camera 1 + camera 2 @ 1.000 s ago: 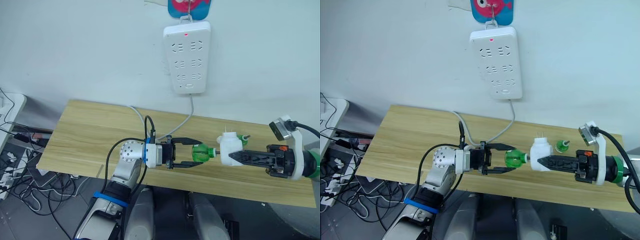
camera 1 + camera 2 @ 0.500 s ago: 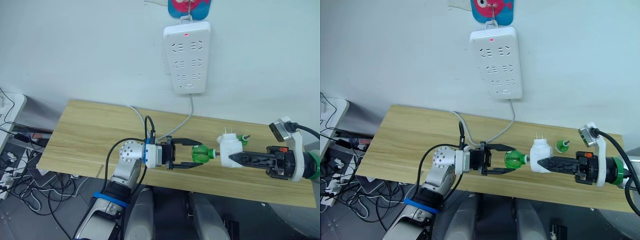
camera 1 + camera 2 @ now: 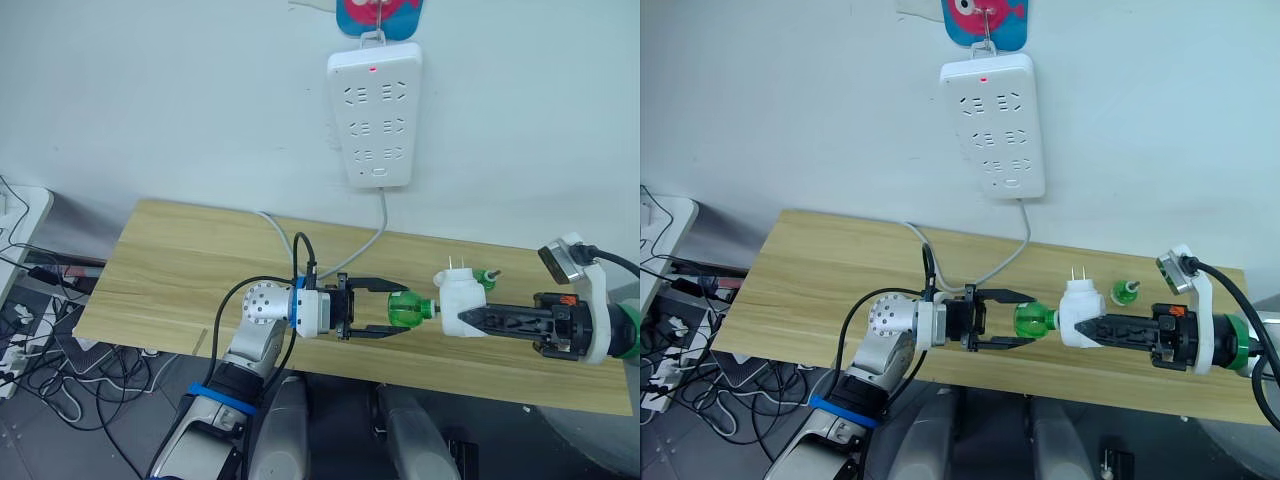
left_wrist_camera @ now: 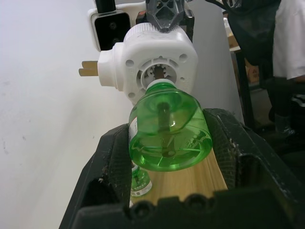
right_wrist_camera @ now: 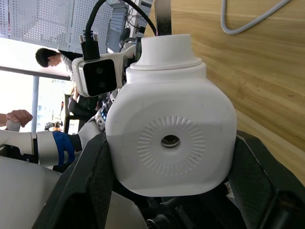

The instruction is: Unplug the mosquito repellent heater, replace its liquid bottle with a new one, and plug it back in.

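Mosquito repellent heater (image 3: pixel 461 301): white rounded unit, held above the wooden bench (image 3: pixel 180 260) near its front edge, toward the right end. Two metal prongs point up toward the wall. Right gripper (image 3: pixel 478 319) has its two black fingers clamped on the heater's sides; the right wrist view shows the white body wedged between both fingers, touching each.

Green liquid bottle (image 3: pixel 406 309): translucent, lying on its side in the air just left of the heater, neck pointing at the heater's socket. In the left wrist view the neck sits at the mouth of the round opening, dark wick visible through the green plastic; whether the neck is threaded in or only touching cannot be told. Left gripper (image 3: pixel 388 308) fingers sit partly spread on either side of the bottle body, pressed against it, so the bottle is gripped.

Second green bottle (image 3: pixel 1126 291): small, standing on the bench behind the heater, near the back right; cap detail too small to tell.

White power strip (image 3: pixel 374 112) hangs on the wall above the bench's back edge, red light lit near its top, all sockets empty. Its grey cable (image 3: pixel 352 256) drops to the bench and curves left across the top.

Cables and clutter (image 3: pixel 30 330) on the floor past the bench's left end.
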Controlling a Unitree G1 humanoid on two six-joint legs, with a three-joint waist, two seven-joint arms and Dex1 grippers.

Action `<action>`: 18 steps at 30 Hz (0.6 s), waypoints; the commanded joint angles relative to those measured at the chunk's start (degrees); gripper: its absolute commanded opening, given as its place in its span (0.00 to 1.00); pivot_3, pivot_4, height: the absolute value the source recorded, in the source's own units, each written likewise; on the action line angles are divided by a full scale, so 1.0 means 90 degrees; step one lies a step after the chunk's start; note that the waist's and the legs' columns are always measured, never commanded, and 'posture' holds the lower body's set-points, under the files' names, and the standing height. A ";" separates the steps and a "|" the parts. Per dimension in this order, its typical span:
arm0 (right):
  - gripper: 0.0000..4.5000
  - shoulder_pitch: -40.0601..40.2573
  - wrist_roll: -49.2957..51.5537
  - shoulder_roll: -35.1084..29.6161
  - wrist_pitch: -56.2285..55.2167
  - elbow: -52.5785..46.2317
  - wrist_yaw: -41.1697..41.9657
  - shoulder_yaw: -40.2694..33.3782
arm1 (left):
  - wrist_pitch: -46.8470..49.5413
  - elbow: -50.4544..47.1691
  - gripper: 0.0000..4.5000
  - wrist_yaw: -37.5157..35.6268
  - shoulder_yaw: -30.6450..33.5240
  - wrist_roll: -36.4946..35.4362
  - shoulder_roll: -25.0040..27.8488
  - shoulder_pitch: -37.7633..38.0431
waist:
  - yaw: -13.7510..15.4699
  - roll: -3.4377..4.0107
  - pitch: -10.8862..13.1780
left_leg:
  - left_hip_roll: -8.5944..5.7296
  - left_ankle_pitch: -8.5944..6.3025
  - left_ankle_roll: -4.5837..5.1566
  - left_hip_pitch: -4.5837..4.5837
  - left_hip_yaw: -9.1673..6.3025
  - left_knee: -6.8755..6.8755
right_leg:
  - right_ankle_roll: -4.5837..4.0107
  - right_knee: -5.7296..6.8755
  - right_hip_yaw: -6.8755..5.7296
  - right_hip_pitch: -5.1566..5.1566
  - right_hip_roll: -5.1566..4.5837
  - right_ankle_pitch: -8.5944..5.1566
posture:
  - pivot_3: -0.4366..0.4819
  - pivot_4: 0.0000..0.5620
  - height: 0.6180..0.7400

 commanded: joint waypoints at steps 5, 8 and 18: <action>0.65 -0.0129 0.0160 0.0091 -0.0083 -0.0153 -0.0194 0.0035 | -0.0065 -0.0342 0.50 -0.0070 -0.0114 -0.0206 -0.0135 -0.0039 | -0.0001 0.0000 0.0000 | 0.0000 0.0000 0.0000 0.0000 0.0000 0.0001 | 0.0000 0.0000 0.0000 0.0000 0.0000 0.0000 | 0.57 0.64 1.00; 0.65 -0.0248 0.0160 0.0183 -0.0113 -0.0169 -0.0285 0.0143 | -0.0079 -0.0318 0.50 -0.0058 -0.0122 -0.0170 -0.0150 -0.0072 | 0.0000 0.0000 0.0000 | 0.0000 0.0000 0.0000 0.0000 0.0000 0.0001 | 0.0000 0.0000 0.0000 0.0000 0.0000 0.0000 | 0.57 0.64 1.00; 0.65 -0.0579 0.0160 0.0475 -0.0280 -0.0473 -0.0691 0.0575 | -0.0127 -0.0226 0.50 0.0027 -0.0169 -0.0040 -0.0278 -0.0158 | -0.0001 0.0000 0.0000 | -0.0001 0.0000 0.0000 -0.0003 -0.0001 0.0004 | 0.0000 0.0000 -0.0001 0.0000 0.0000 0.0000 | 0.57 0.64 1.00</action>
